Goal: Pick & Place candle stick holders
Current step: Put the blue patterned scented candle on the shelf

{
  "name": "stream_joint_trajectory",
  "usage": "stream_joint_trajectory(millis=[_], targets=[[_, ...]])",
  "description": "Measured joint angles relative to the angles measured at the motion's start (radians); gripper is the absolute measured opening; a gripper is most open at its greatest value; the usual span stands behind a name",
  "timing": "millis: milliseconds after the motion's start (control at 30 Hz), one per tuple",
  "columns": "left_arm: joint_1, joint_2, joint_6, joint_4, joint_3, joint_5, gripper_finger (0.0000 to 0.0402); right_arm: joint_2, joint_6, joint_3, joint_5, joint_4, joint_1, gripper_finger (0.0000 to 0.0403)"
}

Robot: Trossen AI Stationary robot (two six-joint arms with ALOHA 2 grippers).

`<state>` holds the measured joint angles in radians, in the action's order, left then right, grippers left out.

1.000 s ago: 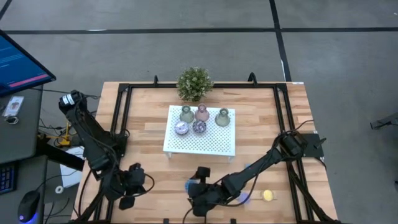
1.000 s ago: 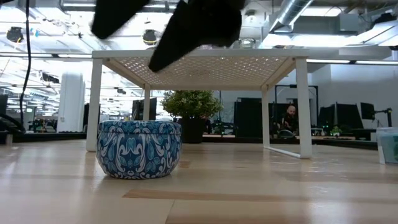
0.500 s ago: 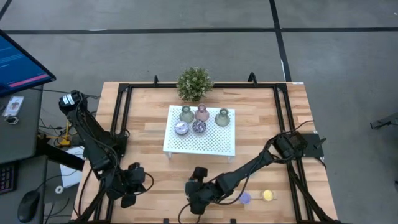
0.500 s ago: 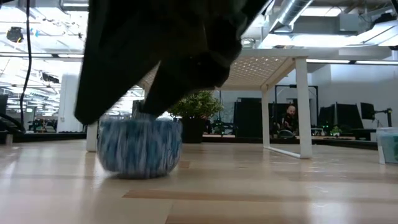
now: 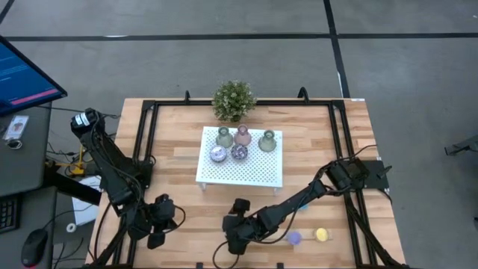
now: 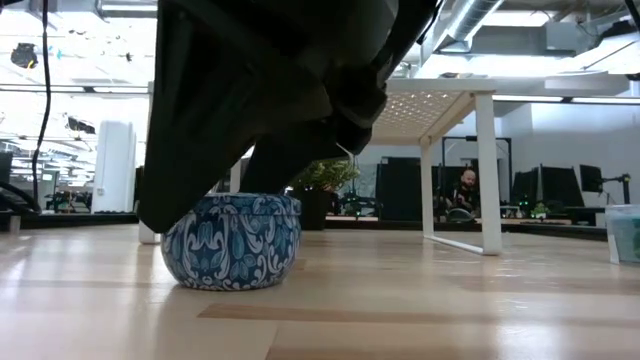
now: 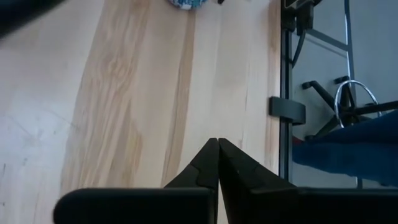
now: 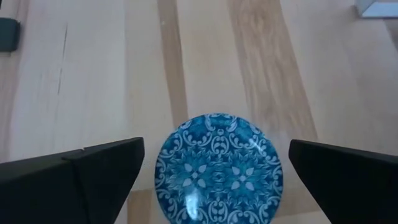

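Observation:
A blue patterned puck (image 8: 217, 168) (image 6: 232, 240) stands on the table near the front edge. My right gripper (image 8: 216, 151) (image 5: 235, 239) is open and low over it, one finger on each side, and hides it in the high view. A lilac puck (image 5: 294, 237) and a yellow puck (image 5: 322, 235) sit on the table to its right. Three vase-shaped holders (image 5: 242, 135) and two pucks (image 5: 217, 154) stand on the white tray (image 5: 246, 173). My left gripper (image 7: 217, 162) (image 5: 157, 239) is shut over the near left corner. My right gripper comes at the blue puck slanting down from above, its fingers (image 8: 93, 174) close beside the puck's round wall. The wrist view shows a thin strip of table on each side. In the low view one finger (image 6: 170, 190) overlaps the puck's edge; whether it touches I cannot tell.
The perforated tray stands on legs (image 6: 487, 170) mid-table, with a potted plant (image 5: 234, 99) behind it. Black frame rails (image 5: 142, 149) run along the table's left, right and far edges. Bare wood lies between the two grippers.
My right gripper has come down over the blue puck, moving a little toward the near left, and has stayed open. The puck, clear of the fingers a second ago, now sits between them and has shifted slightly toward the table's right.

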<state>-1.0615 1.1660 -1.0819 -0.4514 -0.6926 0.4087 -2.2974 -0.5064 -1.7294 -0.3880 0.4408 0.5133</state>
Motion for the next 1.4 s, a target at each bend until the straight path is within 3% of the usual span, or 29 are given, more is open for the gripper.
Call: stream_joint_trajectory(millis=[367, 700, 1100, 1400], targets=[[0.000, 0.000, 0.003, 0.006, 0.000, 0.013, 0.0006, -0.016, -0.010, -0.001, 0.025, 0.016, 0.003, 0.0360], [0.000, 0.000, 0.003, 0.007, 0.000, 0.013, 0.0006, -0.016, -0.010, -0.001, 0.045, 0.026, -0.004, 0.0290], [-0.001, 0.000, 0.003, 0.007, 0.000, 0.013, 0.0006, 0.026, -0.042, -0.024, 0.050, 0.049, 0.002, 0.0294], [0.000, 0.000, 0.003, 0.007, 0.000, 0.013, 0.0006, 0.227, -0.035, -0.054, 0.041, 0.184, 0.020, 0.0293]])
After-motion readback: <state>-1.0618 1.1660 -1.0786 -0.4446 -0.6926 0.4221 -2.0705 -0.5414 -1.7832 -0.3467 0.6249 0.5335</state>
